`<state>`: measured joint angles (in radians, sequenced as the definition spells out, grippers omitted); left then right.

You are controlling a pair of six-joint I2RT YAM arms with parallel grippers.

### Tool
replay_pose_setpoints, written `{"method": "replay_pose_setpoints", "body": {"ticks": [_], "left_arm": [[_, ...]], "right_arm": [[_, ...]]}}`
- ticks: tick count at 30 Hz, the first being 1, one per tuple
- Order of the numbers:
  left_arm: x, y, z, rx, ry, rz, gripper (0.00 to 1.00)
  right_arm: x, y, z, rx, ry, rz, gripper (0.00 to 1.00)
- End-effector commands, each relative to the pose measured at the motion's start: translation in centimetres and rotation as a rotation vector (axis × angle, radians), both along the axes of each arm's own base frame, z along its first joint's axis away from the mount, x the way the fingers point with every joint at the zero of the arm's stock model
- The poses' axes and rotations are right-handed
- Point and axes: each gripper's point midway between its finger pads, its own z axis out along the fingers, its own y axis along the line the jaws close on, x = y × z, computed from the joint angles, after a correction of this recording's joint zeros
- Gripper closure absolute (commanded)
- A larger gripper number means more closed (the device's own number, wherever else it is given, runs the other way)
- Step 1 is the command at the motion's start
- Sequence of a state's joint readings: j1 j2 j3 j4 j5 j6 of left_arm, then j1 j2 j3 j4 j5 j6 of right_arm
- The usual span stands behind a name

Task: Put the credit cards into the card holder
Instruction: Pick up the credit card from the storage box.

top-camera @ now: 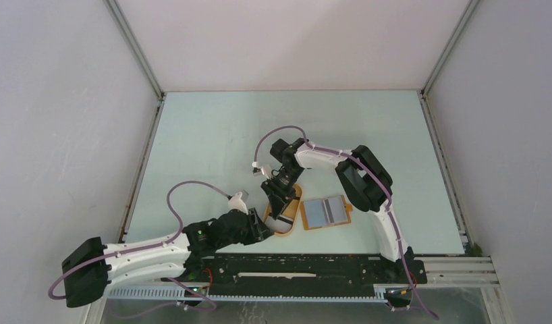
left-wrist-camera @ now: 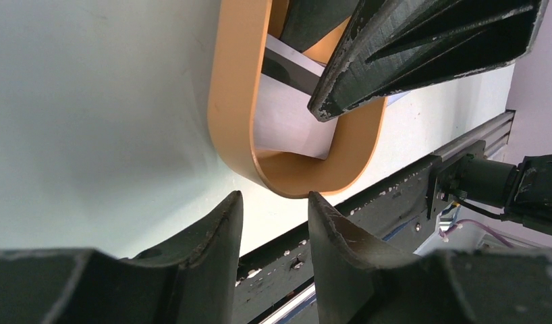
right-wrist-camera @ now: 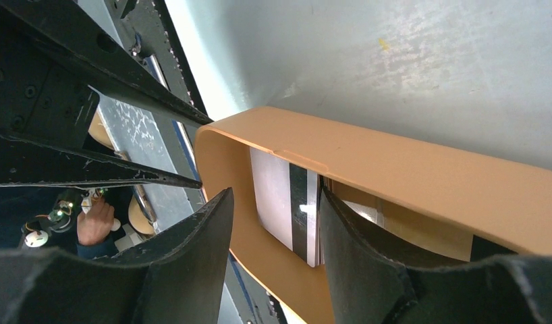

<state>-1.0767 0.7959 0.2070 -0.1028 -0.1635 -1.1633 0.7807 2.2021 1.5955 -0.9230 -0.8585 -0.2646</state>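
Jaws wide, the right gripper (right-wrist-camera: 274,197) straddles a striped credit card (right-wrist-camera: 287,219) in the orange tray (right-wrist-camera: 408,169), left of the card holder (top-camera: 326,227). It should pinch only that card while the left gripper (left-wrist-camera: 274,197), half-parted and empty, braces the tray.

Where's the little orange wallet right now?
In the top view, the card holder lies open on the table, close to its near edge, just right of the oval orange tray.

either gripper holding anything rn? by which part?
Left gripper: nothing, jaws open just short of the orange tray. Right gripper: fingers straddle a striped card in the tray; can't tell if it's gripped.
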Motion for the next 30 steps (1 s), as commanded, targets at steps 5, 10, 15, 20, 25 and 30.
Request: {"method": "replay_pose_setpoints", "body": {"ticks": [5,10,15,20,25,30], "left_arm": [[1.5,-0.2,0.7,0.013,-0.042,0.050,0.55],[1.5,0.0,0.6,0.023,-0.045,0.053,0.56],[1.6,0.3,0.5,0.036,-0.048,0.060,0.57],[1.7,0.5,0.6,0.043,-0.054,0.065,0.57],[1.9,0.6,0.6,0.052,-0.057,0.071,0.57],[2.0,0.9,0.7,0.062,-0.063,0.078,0.57]], "right_arm": [[-2.2,0.8,3.6,0.115,0.091,0.059,0.42],[-2.9,0.3,4.6,0.129,0.110,0.083,0.43],[-3.1,0.1,5.1,0.141,0.106,0.096,0.43],[-3.3,0.1,5.5,0.150,0.106,0.110,0.43],[-4.0,0.0,5.7,0.147,0.112,0.137,0.43],[-4.3,-0.1,5.7,0.137,0.097,0.153,0.43]]}}
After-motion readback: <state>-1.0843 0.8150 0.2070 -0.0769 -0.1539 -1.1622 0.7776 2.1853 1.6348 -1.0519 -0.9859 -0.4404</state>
